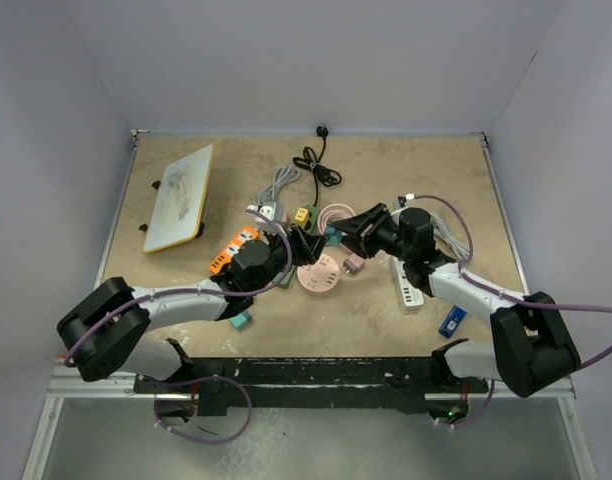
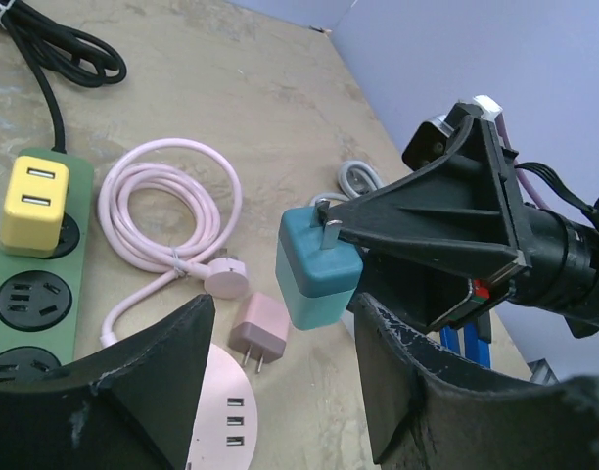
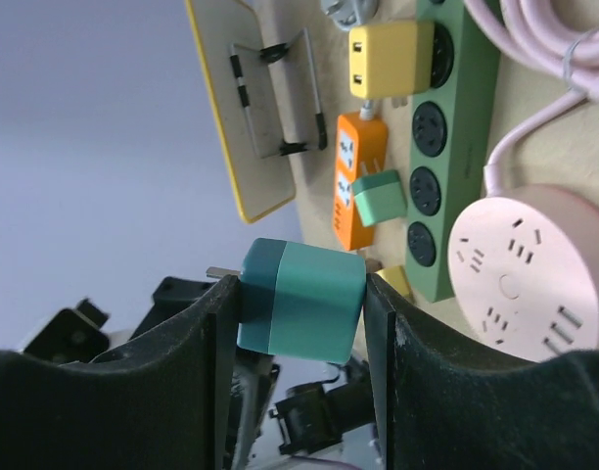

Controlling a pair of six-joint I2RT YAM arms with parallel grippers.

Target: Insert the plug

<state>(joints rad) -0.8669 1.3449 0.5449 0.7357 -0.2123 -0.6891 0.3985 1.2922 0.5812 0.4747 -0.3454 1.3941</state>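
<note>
On my left, the left gripper stands partly open with nothing in it. Its two dark fingers frame a gap, and the teal plug hangs just beyond their tips, over that gap; I cannot tell whether either pad touches it. Below those fingers lies the round pink power strip, with a small pink plug loose at its rim. Out past the left finger are a coiled pink cable and a green power strip carrying a yellow adapter. Moving right, the right gripper is closed partway onto the teal plug, pinching its two flat sides and holding it clear of the table. The prongs stick up beside the right fingers, not down at any socket, so I read this as a presentation. I judge the plug is held up in the right fingers so I can pass it across or re-grip it with the prongs facing a socket — the round strip beneath is the nearest. The risk, as I judge it, is the smooth cube twisting in a two-pad pinch. The table is a tan, mottled board, cluttered around the fingers, and plain pale walls close it in on three sides.
</note>
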